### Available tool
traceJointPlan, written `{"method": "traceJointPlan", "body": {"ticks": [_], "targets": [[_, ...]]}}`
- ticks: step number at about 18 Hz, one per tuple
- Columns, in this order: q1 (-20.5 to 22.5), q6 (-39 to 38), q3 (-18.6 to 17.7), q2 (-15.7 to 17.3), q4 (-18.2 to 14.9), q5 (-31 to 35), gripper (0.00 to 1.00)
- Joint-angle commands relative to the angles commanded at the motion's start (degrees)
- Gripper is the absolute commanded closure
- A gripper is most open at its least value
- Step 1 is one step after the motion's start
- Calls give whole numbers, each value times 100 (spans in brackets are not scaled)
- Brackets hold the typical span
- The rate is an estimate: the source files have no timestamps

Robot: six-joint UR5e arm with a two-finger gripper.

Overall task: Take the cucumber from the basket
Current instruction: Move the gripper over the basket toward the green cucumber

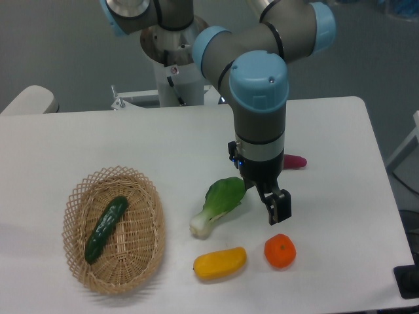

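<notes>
One cucumber (pixel 106 229) is seen lying in the basket (pixel 148 196) at the near left of the table (pixel 340 131), set on a slant with its far end pointing up and to the right and its near end resting low against the woven floor. The gripper (pixel 267 198) hangs over the middle of the table, well apart from the basket and to its right, just beside the leafy top of the bok choy (pixel 219 203); nothing is held between its fingers, and they appear parted, though only one finger (pixel 280 208) is shown plainly. The reach toward the basket is judged to be the step in hand, with nothing of the pick yet done. For that step to go well, the gripper would best be carried left above the rim rather than across it, the fingers turned so that they straddle the cucumber across its narrow width, and the descent aimed at its middle, where the slim, glossy body is least likely to tip or slide out. Contact with the lattice rim should be avoided, since the light basket could be dragged. A yellow fruit (pixel 220 261), an orange (pixel 279 251) and a small pink thing (pixel 296 161) lie to the right, clear of that path.
</notes>
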Motion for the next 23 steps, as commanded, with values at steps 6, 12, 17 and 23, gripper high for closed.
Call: {"method": "traceJointPlan", "body": {"ticks": [6,12,17,23], "targets": [[-140,-70,-18,-17,-9,-18,0],[-676,-1270,-307,9,0,-44,0],[-1352,-3124,-510,9,17,-26,0],[-1968,-5306,-914,-70,26,-9,0]]}}
